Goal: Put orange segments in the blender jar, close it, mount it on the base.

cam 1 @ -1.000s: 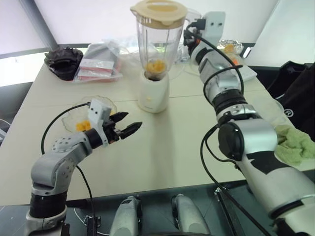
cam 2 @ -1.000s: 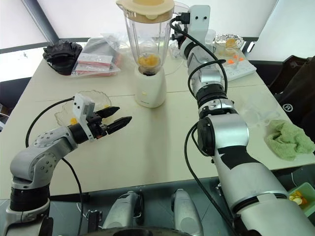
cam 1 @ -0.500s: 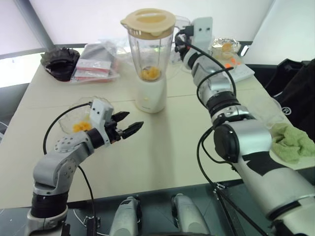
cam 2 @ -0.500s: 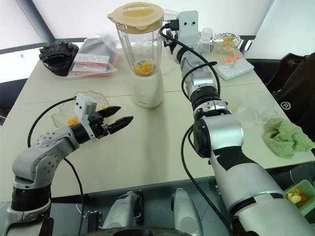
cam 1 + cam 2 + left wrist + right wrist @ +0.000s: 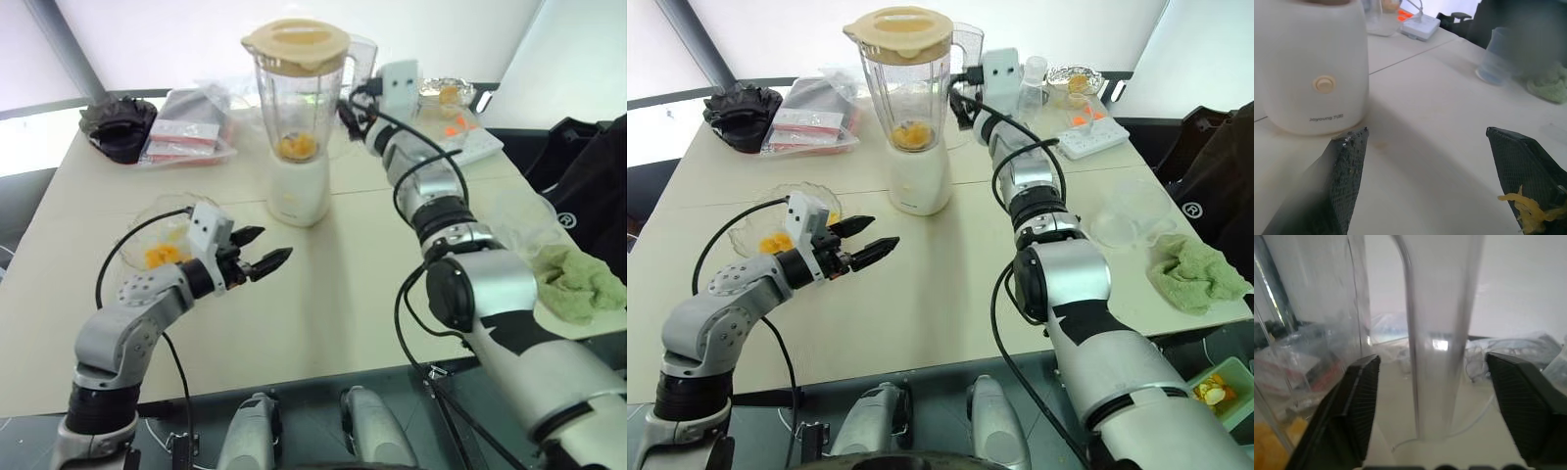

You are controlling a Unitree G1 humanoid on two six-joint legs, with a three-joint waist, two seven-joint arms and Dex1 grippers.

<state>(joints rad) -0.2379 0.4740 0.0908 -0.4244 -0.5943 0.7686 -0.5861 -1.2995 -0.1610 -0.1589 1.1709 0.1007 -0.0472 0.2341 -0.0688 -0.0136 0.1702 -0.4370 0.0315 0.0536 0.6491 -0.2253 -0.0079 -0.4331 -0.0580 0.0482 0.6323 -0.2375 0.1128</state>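
the blender jar [image 5: 909, 93], lidded with orange segments [image 5: 912, 134] inside, sits on the base [image 5: 918, 179] mid-desk. the right tool [image 5: 1432, 416] straddles the jar's handle, jaws wide; a careless pull-back could tip it, though seating looks unclear. the left tool [image 5: 265, 257] hovers open, empty.

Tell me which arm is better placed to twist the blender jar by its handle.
Right. The right gripper stands open around the handle of the blender jar. The left gripper, also open, hovers over the table in front of the base.
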